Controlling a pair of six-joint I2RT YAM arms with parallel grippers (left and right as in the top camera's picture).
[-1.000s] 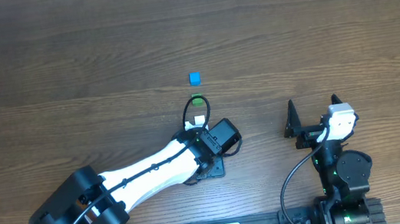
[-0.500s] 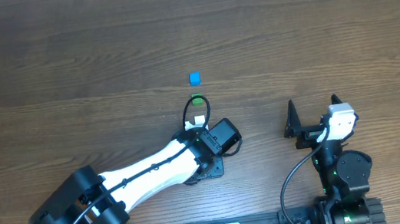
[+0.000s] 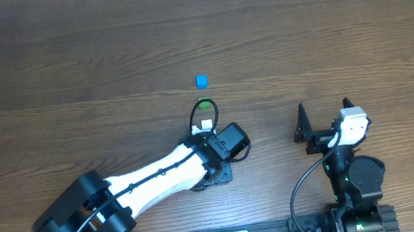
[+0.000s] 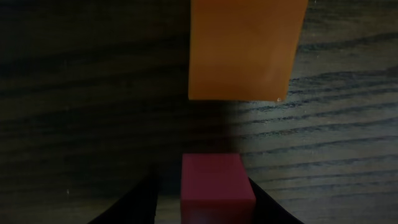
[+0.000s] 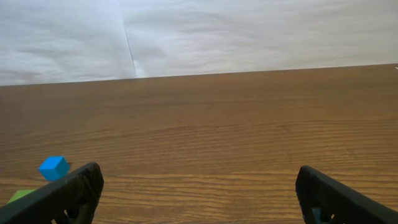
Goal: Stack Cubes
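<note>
A red cube [image 4: 216, 180] rests on the wooden table between the fingers of my left gripper [image 4: 205, 202], which is open; a dark gap shows on one side of the cube. An orange cube [image 4: 244, 50] lies just beyond it on the wood. The left arm [image 3: 162, 172] reaches to the table's middle, with its gripper low at the surface. A green cube [image 3: 204, 104] and a blue cube [image 3: 201, 80] sit farther out, one behind the other. My right gripper [image 3: 324, 116] stands open and holds nothing at the right, with the blue cube [image 5: 54, 167] and the green cube [image 5: 20, 196] off to its side.
A black cable loop [image 3: 198, 119] curls by the left wrist near the green cube. Bare wood table [image 3: 324, 28] stretches to the far side and both flanks. A pale wall [image 5: 249, 31] rises past the table's far edge.
</note>
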